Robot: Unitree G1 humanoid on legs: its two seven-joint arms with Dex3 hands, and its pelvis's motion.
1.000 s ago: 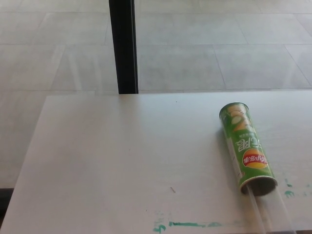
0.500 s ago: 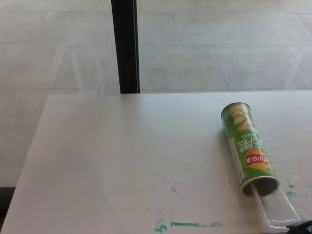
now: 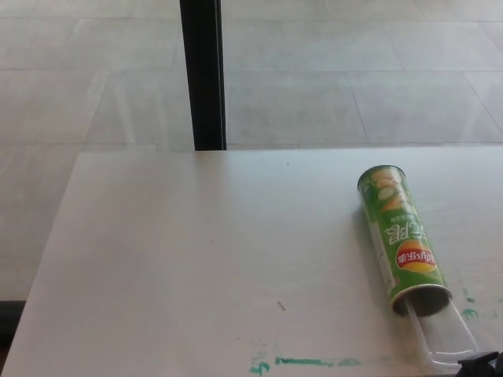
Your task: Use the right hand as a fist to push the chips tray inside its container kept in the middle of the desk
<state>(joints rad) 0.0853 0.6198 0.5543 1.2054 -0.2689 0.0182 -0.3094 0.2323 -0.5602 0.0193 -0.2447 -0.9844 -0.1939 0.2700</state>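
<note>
A green chips can lies on its side at the right of the white desk, its open mouth facing me. A clear plastic tray sticks out of that mouth toward the near edge. A small black part of my right hand shows at the bottom right corner, right at the tray's outer end; too little of it shows to say how it is held. My left hand is out of the picture.
Green paint smears mark the desk near its front edge. A black post stands behind the desk on the tiled floor. The desk's left edge runs diagonally at picture left.
The camera has shifted slightly. My right hand came into the bottom right corner and has moved a little further in at the tray's end. The can has stayed where it was.
</note>
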